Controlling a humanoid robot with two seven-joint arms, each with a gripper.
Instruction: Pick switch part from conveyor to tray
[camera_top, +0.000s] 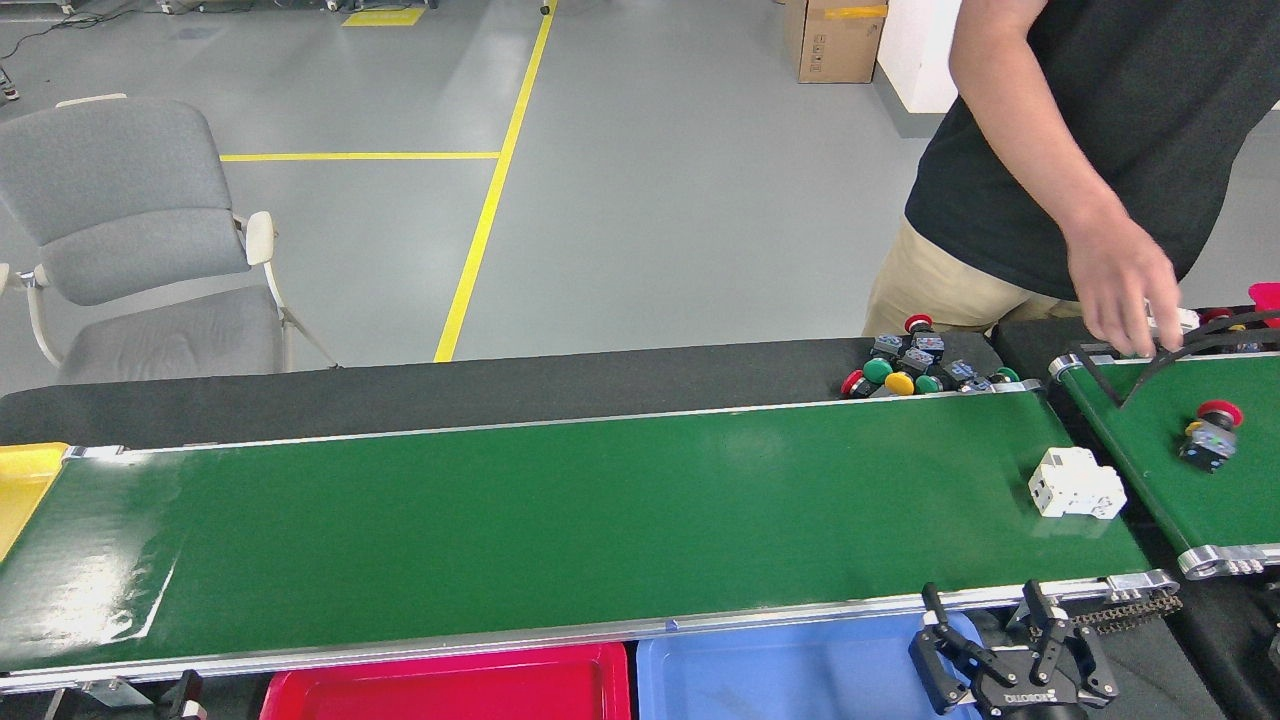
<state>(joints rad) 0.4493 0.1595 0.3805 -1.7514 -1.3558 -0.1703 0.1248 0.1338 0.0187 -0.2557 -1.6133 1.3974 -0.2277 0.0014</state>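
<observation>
Here the white switch part (1076, 483) lies lengthwise along the conveyor (560, 510), right gripper (990, 625) spread empty.

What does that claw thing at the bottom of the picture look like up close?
The right claw is all black: two slim fingers joined by jointed linkage bars to a chunky black base. Small pale lettering is printed across that base, too small to read. No cables show on it. At the bottom left only a small dark part shows, too little to describe.

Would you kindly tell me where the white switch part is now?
In the head view, the white switch part lies at the conveyor's right end, beyond the right gripper.
</observation>
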